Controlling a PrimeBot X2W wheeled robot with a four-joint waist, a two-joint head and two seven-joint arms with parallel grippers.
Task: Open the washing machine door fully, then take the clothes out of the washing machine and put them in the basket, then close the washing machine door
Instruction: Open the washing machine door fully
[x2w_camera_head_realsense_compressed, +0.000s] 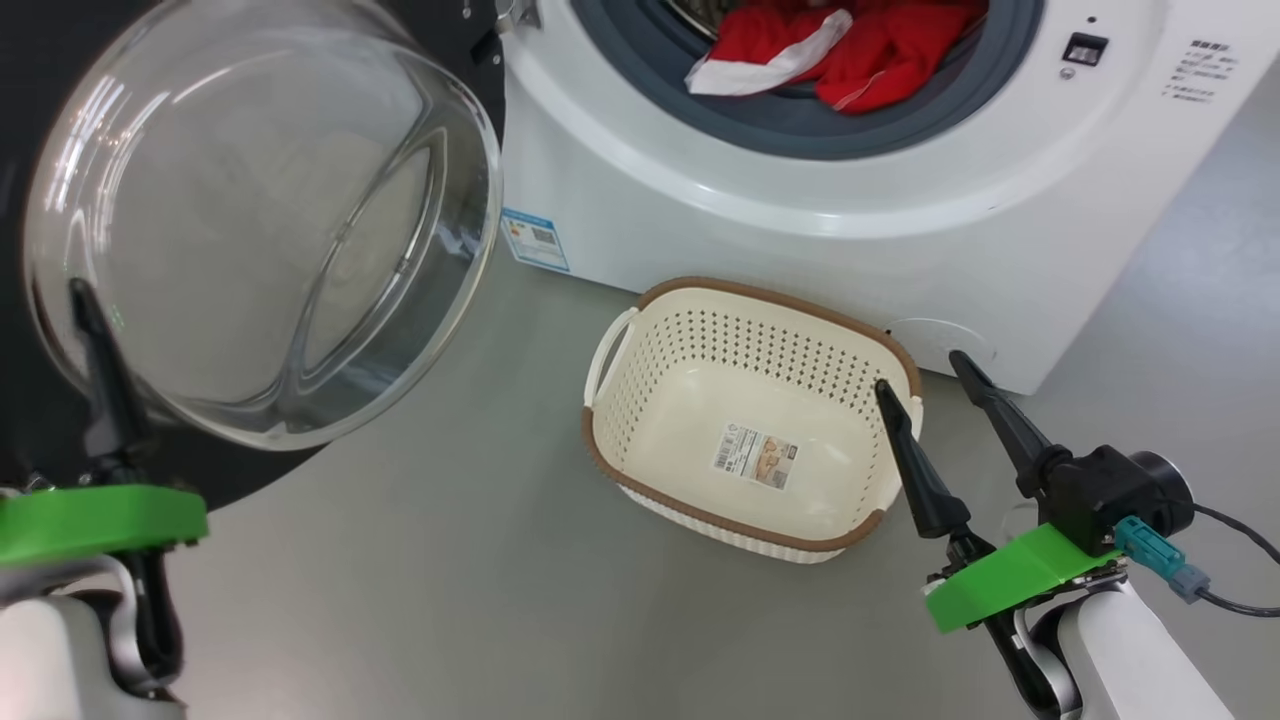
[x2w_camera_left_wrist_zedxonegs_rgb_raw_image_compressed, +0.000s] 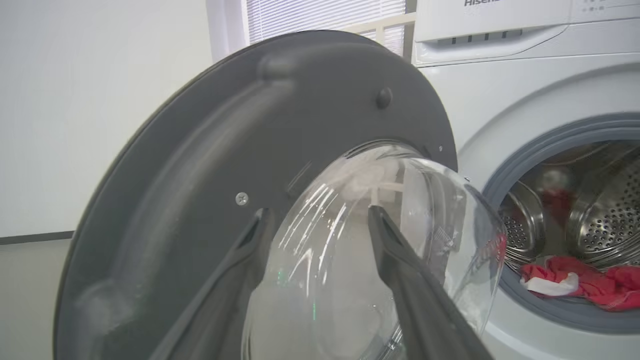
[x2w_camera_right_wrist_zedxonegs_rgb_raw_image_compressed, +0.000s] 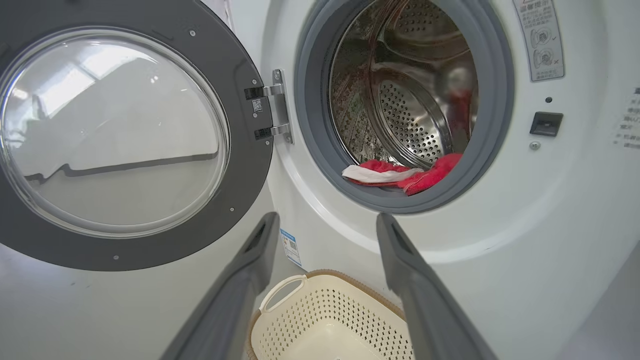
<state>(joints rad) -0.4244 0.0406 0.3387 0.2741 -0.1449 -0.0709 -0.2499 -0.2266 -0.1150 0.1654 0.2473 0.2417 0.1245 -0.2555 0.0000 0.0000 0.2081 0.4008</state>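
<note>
The washing machine door (x2w_camera_head_realsense_compressed: 260, 220) stands swung open at the left, its glass bowl bulging toward me. The white washing machine (x2w_camera_head_realsense_compressed: 800, 230) shows its grey ring and steel drum (x2w_camera_right_wrist_zedxonegs_rgb_raw_image_compressed: 415, 115). Red clothes with white trim (x2w_camera_head_realsense_compressed: 850, 45) lie at the drum's front lip. The cream basket (x2w_camera_head_realsense_compressed: 780, 295) sits empty on the floor before the machine. My left gripper (x2w_camera_left_wrist_zedxonegs_rgb_raw_image_compressed: 316, 212) is open close to the door's inner face, one finger across the dark rim (x2w_camera_left_wrist_zedxonegs_rgb_raw_image_compressed: 200, 150) and one across the glass. My right gripper (x2w_camera_head_realsense_compressed: 918, 372) is open and empty beside the basket's right end.
Grey floor (x2w_camera_head_realsense_compressed: 450, 580) spreads around the basket and under the door. A blue label (x2w_camera_head_realsense_compressed: 535, 238) is stuck low on the machine's front. A cable (x2w_camera_head_realsense_compressed: 1230, 590) trails from my right wrist. A white wall and window blinds (x2w_camera_left_wrist_zedxonegs_rgb_raw_image_compressed: 320, 15) lie behind the door.
</note>
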